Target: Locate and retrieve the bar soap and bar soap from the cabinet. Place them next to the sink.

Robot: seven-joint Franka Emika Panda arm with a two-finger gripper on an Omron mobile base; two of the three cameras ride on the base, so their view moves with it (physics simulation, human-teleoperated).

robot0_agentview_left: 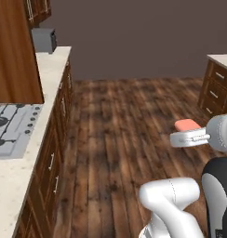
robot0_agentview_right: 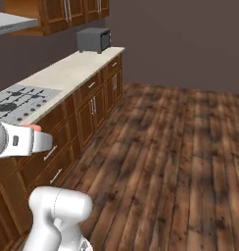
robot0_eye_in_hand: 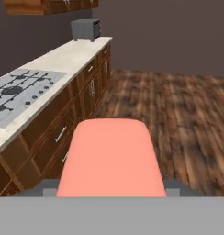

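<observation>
Nearest, gripper (robot0_agentview_left: 187, 131) closed on one salmon-pink bar soap (robot0_agentview_left: 186, 125), carried in the air above the plank floor (robot0_agentview_left: 129, 130). In the hand view, bar soap (robot0_eye_in_hand: 110, 158) large and flat between the two dark finger tips, one at each lower corner. In the right base view, just a pink edge of the bar soap (robot0_agentview_right: 33, 128) peeking above the white hand (robot0_agentview_right: 23, 141). Beside and to the left, pale table (robot0_agentview_right: 62, 73) on reddish-brown drawer units with short silver handles. Set into the table, grey gas hob (robot0_eye_in_hand: 19, 92) with dark burners. Farther along, at the table's far end, dark grey toaster (robot0_agentview_right: 93, 39). Above, wooden wall cabinets (robot0_agentview_right: 67, 14). Across the floor on the right of the left base view, another counter unit (robot0_agentview_left: 217, 86).
</observation>
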